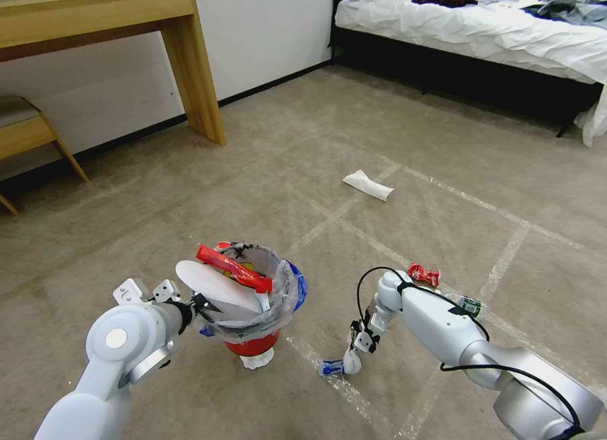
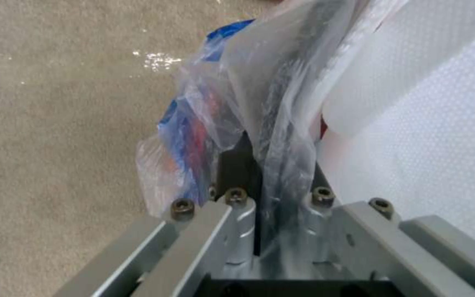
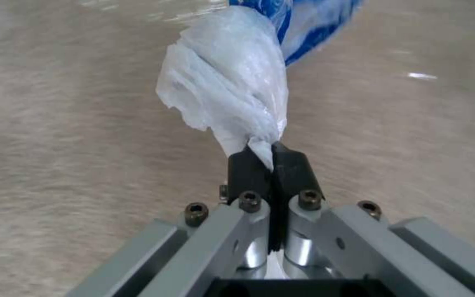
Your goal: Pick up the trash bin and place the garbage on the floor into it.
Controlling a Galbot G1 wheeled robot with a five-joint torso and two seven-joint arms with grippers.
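The left gripper (image 1: 201, 303) is clamped tight on the bag-lined rim of the trash bin (image 1: 253, 345), which carries a white slipper (image 1: 215, 288) and red wrapper (image 1: 231, 268). The right gripper (image 1: 349, 364), low over the floor (image 1: 190, 193), pinches a white-and-blue plastic wrapper (image 3: 232, 78). Behind it lie a red snack wrapper (image 1: 423, 274) and a small bottle (image 1: 470, 306); farther off, crumpled white paper (image 1: 368, 184).

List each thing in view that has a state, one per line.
trash bin: upright, held by its bag rim, holding a slipper and a red wrapper
left tool: shut on the bin's bag
right tool: shut on a white and blue wrapper
white slipper: sticking out of the trash bin
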